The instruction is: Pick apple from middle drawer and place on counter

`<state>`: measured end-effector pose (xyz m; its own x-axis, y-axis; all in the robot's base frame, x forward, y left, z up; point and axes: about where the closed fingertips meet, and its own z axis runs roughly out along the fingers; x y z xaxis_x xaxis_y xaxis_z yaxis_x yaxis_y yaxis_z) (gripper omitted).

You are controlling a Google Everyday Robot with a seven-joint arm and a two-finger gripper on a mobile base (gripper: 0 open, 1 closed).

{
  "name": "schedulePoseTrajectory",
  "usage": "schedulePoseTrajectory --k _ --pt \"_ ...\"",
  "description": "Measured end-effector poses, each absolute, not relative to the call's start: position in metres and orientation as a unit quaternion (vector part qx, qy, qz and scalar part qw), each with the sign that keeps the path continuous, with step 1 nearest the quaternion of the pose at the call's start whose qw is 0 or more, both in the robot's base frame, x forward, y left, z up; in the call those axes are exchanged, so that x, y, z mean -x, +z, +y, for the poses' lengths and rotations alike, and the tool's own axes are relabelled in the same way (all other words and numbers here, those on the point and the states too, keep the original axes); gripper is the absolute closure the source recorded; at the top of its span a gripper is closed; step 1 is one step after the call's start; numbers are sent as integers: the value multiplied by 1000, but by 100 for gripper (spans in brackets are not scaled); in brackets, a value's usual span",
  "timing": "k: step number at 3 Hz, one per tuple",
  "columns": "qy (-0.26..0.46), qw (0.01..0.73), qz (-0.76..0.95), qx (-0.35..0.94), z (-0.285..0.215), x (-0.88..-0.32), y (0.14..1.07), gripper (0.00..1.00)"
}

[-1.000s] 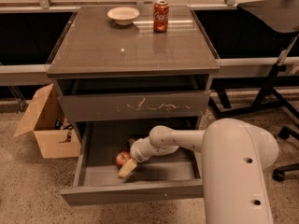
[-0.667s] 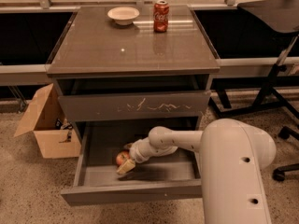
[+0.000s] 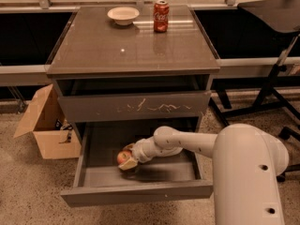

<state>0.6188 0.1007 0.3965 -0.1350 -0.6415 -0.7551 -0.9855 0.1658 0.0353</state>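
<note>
The apple (image 3: 122, 157), small and red with yellowish patches, lies in the open middle drawer (image 3: 136, 194), left of its centre. My gripper (image 3: 127, 156) reaches into the drawer from the right. One finger is above the apple and one below, and both touch it. The apple still rests low in the drawer. The counter (image 3: 131, 46) is the glossy grey-brown top of the cabinet, well above the gripper.
A red Coca-Cola can (image 3: 161, 16) and a white bowl (image 3: 123, 15) stand at the back of the counter. The shut drawer front with white scratches (image 3: 136, 107) overhangs the open drawer. An open cardboard box (image 3: 47, 125) sits on the floor at the left, and black chair legs (image 3: 272, 93) at the right.
My gripper has stayed in place and its fingers have come in around the apple. The apple has hardly moved.
</note>
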Motion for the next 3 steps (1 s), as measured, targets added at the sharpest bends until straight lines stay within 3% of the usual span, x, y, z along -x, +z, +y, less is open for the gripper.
schedulePoseTrajectory --k 1,2,3 --pt "309 350 664 584 88 -623 425 99" --pt "347 391 609 597 76 -628 454 100" --pt "368 379 585 615 78 -615 460 100"
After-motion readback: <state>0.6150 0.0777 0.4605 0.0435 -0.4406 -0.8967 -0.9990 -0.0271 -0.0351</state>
